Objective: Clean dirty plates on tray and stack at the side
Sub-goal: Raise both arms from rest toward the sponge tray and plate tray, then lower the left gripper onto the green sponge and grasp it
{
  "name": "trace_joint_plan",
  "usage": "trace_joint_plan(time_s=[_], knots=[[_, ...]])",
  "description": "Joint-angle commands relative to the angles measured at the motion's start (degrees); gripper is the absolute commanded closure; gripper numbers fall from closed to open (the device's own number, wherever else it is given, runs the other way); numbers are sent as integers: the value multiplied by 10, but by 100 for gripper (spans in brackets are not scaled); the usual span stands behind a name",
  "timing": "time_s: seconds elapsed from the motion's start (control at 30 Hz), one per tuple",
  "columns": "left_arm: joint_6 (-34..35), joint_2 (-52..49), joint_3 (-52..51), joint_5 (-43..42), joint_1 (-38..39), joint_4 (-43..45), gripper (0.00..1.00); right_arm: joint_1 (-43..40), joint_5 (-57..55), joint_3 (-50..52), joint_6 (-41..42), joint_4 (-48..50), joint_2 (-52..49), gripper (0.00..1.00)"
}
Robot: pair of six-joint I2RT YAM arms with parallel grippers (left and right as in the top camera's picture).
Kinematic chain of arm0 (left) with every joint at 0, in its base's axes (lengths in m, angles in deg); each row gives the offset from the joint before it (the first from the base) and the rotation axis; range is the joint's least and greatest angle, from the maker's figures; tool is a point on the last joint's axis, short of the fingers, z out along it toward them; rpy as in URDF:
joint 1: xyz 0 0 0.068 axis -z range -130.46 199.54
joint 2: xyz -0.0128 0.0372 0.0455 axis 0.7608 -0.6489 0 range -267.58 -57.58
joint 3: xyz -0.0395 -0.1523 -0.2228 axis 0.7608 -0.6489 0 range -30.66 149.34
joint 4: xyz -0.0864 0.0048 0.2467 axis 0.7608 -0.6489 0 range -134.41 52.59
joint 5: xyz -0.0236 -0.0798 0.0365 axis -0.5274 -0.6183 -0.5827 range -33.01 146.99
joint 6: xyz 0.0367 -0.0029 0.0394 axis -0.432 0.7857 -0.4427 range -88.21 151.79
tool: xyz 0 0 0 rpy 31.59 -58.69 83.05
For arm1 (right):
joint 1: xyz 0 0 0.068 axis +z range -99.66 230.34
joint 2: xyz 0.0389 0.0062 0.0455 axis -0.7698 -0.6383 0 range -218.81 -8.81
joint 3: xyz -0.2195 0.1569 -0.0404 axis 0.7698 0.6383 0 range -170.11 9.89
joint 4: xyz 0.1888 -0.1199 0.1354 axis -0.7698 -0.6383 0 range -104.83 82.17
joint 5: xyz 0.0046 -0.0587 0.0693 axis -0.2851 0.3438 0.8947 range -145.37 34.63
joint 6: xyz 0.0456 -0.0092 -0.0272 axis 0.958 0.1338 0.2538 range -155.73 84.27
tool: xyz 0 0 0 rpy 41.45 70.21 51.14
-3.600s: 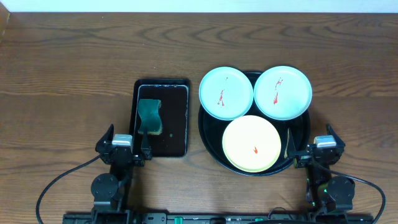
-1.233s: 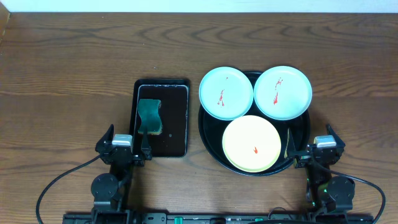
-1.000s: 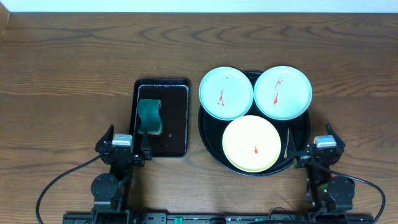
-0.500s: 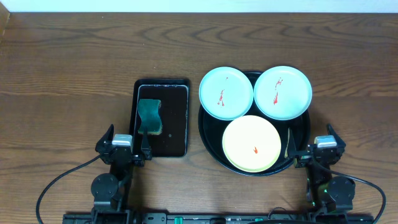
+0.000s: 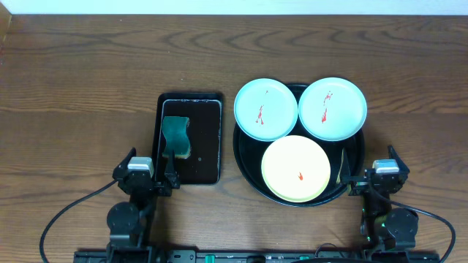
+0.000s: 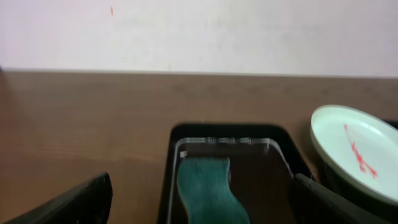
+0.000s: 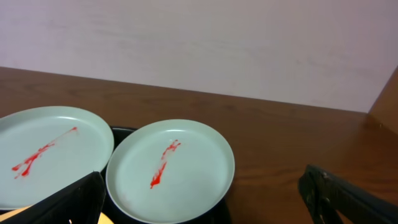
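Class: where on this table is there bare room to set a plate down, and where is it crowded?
Free: table left of the sponge tray, right of the round tray, and behind both. Crowded: the round tray, filled by three plates.

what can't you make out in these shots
- Tray floor: overhead, mostly covered by the three plates.
- Yellow plate: right wrist view, almost wholly below the bottom edge.
- Sponge: left wrist view, blurred, near end cut off by the bottom edge.
- Left blue plate: left wrist view, cut by the right edge.
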Motion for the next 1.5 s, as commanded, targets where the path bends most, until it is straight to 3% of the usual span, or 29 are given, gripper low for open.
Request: trace_joint_plan(time_s=[0.0,0.23,0.5,0.7,0.93,1.17,1.47], knots=[[20,-31,30,-11,-3,-26,9,-7,-23,-8,30,-5,2,1],[20,-162,156,-11,-3,-132,9,-7,-32,-57,73,-35,-54,1],[51,-327,323,-12,-3,-274,9,-7,16,-188,103,-116,-224,1],[59,-429,444,-38,-3,-410,9,-7,33,-320,119,-242,-373,1],[58,-483,467,-99,-3,-481,9,-7,52,-409,128,-329,-486,1],[59,-487,467,-117,-3,-457,9,-7,138,-410,141,-326,-496,1],[59,-511,468,-144,-1,-298,9,-7,179,-410,141,-325,-534,1]])
